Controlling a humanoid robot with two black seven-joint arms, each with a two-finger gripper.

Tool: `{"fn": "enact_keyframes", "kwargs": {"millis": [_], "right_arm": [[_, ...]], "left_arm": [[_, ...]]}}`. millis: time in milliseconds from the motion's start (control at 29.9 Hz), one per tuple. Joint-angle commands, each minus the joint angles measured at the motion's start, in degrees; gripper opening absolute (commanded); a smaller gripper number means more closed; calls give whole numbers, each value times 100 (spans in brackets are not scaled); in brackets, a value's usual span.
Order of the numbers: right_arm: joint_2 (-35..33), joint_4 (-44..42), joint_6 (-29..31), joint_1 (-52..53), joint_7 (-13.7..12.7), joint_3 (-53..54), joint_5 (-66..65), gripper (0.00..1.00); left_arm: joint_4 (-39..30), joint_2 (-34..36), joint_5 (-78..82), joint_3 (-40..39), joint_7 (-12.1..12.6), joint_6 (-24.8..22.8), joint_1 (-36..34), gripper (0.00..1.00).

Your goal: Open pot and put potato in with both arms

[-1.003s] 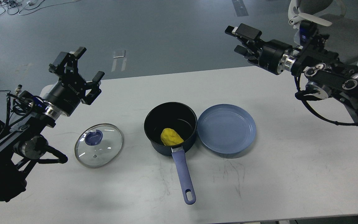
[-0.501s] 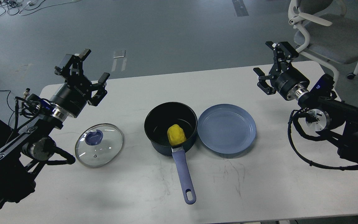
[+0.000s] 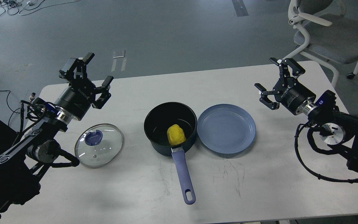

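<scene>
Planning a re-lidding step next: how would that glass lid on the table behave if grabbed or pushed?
The glass lid looks rigid and probably breakable. It lies flat, so it would likely slide rather than roll. Its smooth rim seems slippery; the blue knob looks the surer grip.

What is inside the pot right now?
A yellow potato lies in the open pot, near the handle side. The pot floor beneath it is hidden; nothing else shows inside.

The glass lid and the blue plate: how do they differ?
The glass lid is see-through with a blue knob; the blue plate is solid blue and plain. The lid lies left of the pot, apart from it; the plate sits right of it, rims about touching. Both are round, flat on the table.
</scene>
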Motion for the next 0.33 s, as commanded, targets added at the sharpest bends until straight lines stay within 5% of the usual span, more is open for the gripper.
{"fn": "enact_keyframes", "kwargs": {"millis": [0,301], "right_arm": [[15,-10,0,-2,0,32,-2,100],[15,-159,0,-2,0,68,7,100]], "left_arm": [[-1,-36,1,7,0,0,-5,98],[-1,-45,1,7,0,0,-5,98]]}}
